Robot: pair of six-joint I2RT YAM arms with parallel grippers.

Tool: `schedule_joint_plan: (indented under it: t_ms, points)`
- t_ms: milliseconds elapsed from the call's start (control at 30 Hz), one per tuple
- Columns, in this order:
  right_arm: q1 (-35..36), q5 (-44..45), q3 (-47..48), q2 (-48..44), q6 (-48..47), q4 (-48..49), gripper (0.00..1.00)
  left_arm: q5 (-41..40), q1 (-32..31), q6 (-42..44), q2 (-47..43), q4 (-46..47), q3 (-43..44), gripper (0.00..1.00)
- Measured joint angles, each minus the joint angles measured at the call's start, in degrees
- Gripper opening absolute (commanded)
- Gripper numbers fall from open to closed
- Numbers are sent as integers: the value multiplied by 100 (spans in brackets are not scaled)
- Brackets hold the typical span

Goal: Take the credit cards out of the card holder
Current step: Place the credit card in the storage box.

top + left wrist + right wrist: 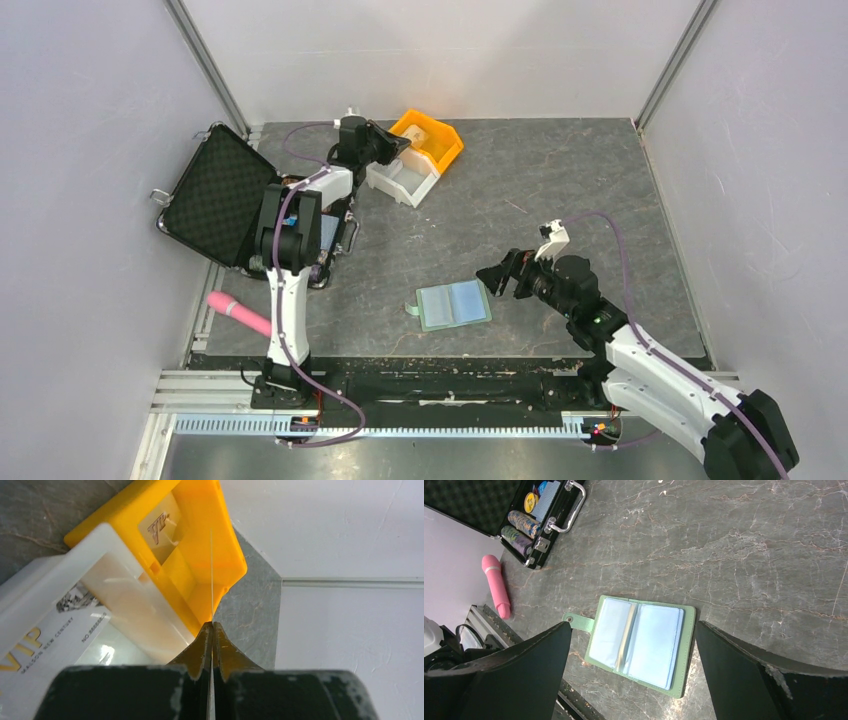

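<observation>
The pale green card holder (453, 305) lies open on the table, its clear pockets looking pale blue; it also shows in the right wrist view (639, 645). My right gripper (497, 278) hangs open just right of it, its jaws wide apart over it (633, 624). My left gripper (400, 145) is at the back by the bins, shut (213, 625) on a thin credit card (212, 580) seen edge-on over the orange bin (225, 545). A tan VIP card (160, 527) lies in the orange bin. A white VIP card (55, 640) lies in the white bin (60, 560).
The orange bin (440, 140) and white bin (405, 180) stand at the back centre. A black foam-lined case (215, 195) stands open at the left, with patterned cylinders and other small things in it. A pink cylinder (240, 313) lies at the front left.
</observation>
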Motion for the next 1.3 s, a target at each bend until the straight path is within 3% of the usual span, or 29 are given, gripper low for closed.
schedule_joint_plan:
  t_ms: [1033, 1300]
  points:
    - [0, 243, 302, 365, -278, -105, 98, -330, 35, -216, 822, 63, 933, 3]
    - [-7, 291, 372, 413, -313, -146, 98, -442, 35, -219, 911, 48, 1058, 7]
